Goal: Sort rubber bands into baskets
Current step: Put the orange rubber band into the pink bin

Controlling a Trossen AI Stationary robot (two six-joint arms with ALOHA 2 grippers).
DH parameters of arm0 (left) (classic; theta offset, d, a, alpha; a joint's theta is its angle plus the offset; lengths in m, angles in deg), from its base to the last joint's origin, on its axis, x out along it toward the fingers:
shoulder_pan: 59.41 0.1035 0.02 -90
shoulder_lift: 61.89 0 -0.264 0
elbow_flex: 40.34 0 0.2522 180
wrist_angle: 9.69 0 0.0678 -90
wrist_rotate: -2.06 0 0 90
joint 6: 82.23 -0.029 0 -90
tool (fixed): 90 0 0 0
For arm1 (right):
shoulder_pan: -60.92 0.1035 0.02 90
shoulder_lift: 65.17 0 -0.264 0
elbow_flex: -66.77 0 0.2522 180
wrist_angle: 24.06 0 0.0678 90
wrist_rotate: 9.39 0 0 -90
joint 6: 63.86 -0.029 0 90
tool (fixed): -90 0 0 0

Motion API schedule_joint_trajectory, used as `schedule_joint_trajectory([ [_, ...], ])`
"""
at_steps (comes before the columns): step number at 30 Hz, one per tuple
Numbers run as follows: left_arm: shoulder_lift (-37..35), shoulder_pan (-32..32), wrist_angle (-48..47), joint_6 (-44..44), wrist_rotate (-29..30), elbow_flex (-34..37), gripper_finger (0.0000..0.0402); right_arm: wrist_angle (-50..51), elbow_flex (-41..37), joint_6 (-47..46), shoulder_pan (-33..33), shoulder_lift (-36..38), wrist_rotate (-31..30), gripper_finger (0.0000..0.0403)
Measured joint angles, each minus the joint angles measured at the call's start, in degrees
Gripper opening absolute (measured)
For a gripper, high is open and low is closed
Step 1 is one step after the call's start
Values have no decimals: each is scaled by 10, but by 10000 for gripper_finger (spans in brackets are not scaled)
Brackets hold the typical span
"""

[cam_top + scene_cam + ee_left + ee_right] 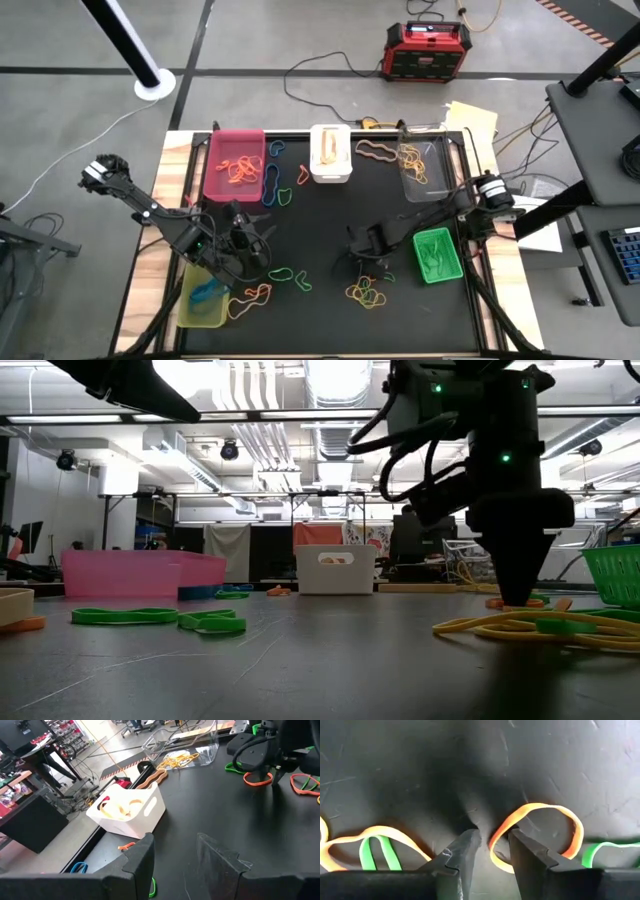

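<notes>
Orange rubber band (536, 832) is the target, and the right gripper (490, 852) is down on the black mat (330, 215) near its front edge, fingertips on the surface and spread only a little, one side of the loop running into the gap between them but not yet pinched. Risky spot, this: the band lies flat on the mat, so if the tips close a touch high they could skate over it and come up empty, and a green band (602, 851) sits just beside it, while a yellow and green tangle (375, 847) lies on the other side, so a drag could pull the wrong colours along. The left gripper (175, 857) waits over the mat's front left area, near the yellow-green basket (203, 300), fingers apart and holding nothing. Now the containers: the pink basket (235, 163) at the back left corner holds orange bands, the white basket (330, 153) at the back edge holds tan ones, the clear basket (425, 165) toward the back right has yellow and orange loops, the bright green basket (436, 255) by the right edge carries green ones, and the yellow-green basket at the front left has a blue one inside. Plenty of loose rubber bands (365, 293) are scattered across the mat, so the sort looks far from finished.
</notes>
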Motion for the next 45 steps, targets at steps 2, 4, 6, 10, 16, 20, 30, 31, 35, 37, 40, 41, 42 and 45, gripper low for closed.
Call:
schedule_joint_trajectory([
  [2, 0, 0, 0, 0, 0, 2, 132, -1, 1, 2, 0, -7, 0, 104],
  [4, 0, 0, 1, 0, 0, 3, 132, -4, 1, 2, 0, -10, 1, 87],
  [6, 0, 0, 1, 0, 0, 3, 132, -6, 0, 2, 0, -10, 2, 61],
  [10, 0, 0, 1, 0, 0, 3, 132, -7, 0, 20, 1, -7, 1, 16],
  [16, 0, 0, 3, 0, -17, 3, 132, -31, -5, 51, 0, 22, -16, 9],
  [20, 0, 0, 28, -23, -91, 6, 132, -137, -13, 95, -1, 63, -18, 9],
  [30, -4, 0, 68, -114, -125, 11, 132, -580, -36, 286, -34, 73, -8, 8],
  [31, -7, -1, 57, -116, -115, 6, 132, -618, -32, 303, -43, 64, -8, 8],
  [35, -27, -2, 7, -116, -81, -33, 132, -722, 2, 349, -86, 34, -9, 8],
  [37, -36, -3, -23, -116, -67, -54, 132, -742, 26, 351, -110, 15, -9, 8],
  [40, -52, -6, -74, -116, -43, -89, 132, -761, 66, 351, -143, -23, -10, 8],
  [41, -58, -7, -92, -115, -35, -102, 132, -769, 81, 351, -152, -38, -10, 8],
  [42, -62, -7, -110, -115, -26, -114, 132, -774, 98, 351, -162, -53, -10, 8],
  [45, -76, -8, -150, -115, -10, -147, 132, -793, 152, 351, -184, -105, -9, 8],
])
